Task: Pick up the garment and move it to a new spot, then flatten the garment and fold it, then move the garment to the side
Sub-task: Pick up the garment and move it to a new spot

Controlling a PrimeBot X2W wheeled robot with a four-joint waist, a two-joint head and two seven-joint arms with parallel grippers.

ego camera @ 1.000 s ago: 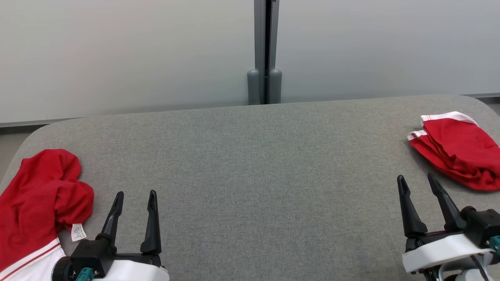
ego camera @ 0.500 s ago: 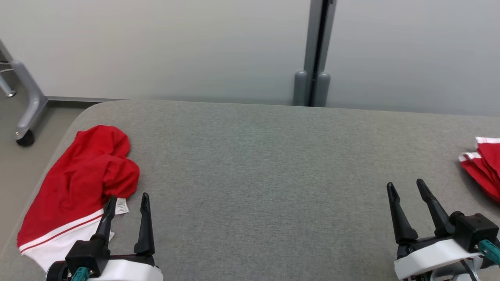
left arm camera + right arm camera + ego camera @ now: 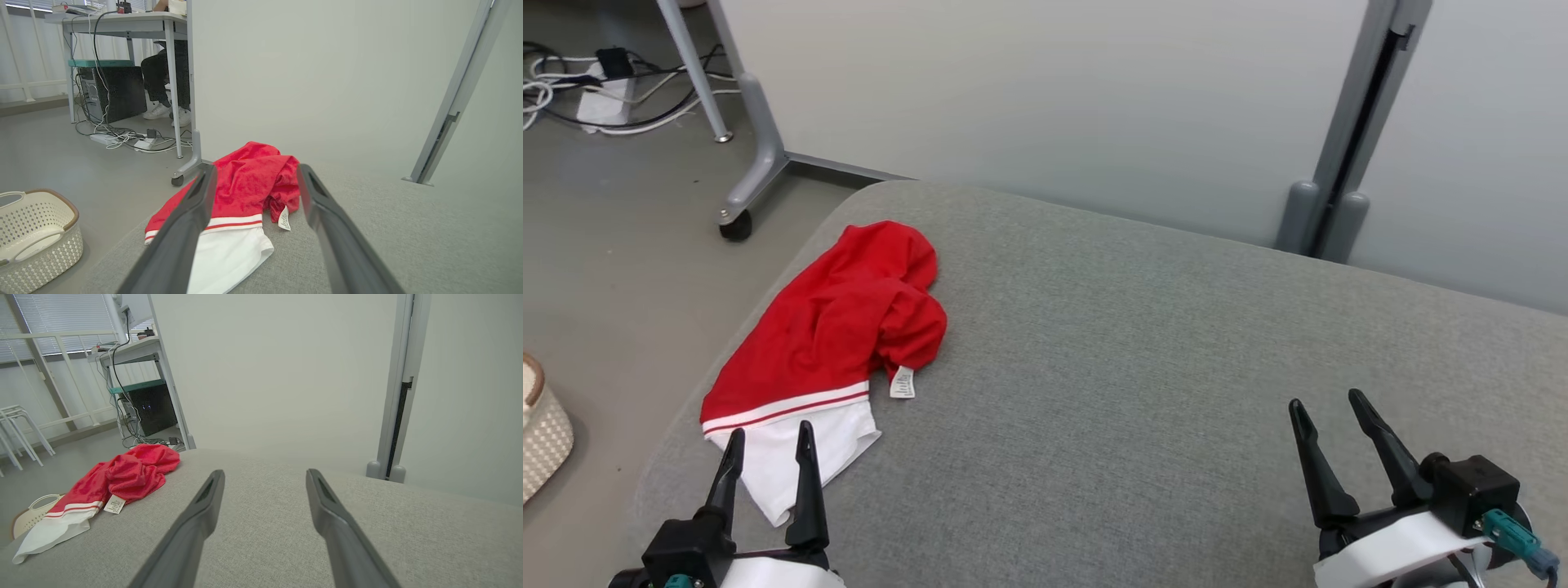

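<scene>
On one table (image 3: pixel 1143 367), one red garment (image 3: pixel 829 339), two pairs of parted jaws

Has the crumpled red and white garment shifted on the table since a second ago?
No. The red and white garment lies at the same rounded left corner of the grey padded table; the head camera turned left.

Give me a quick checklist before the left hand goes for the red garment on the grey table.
1. Left hand open and empty: ok.
2. Right hand open and empty: ok.
3. Red garment on the table: ok, close to its left edge.
4. Garment lying flat: not ok, bunched up.
5. Left hand's height above the white hem: cannot tell.
6. Bare table beside the garment for a new spot: ok.
</scene>
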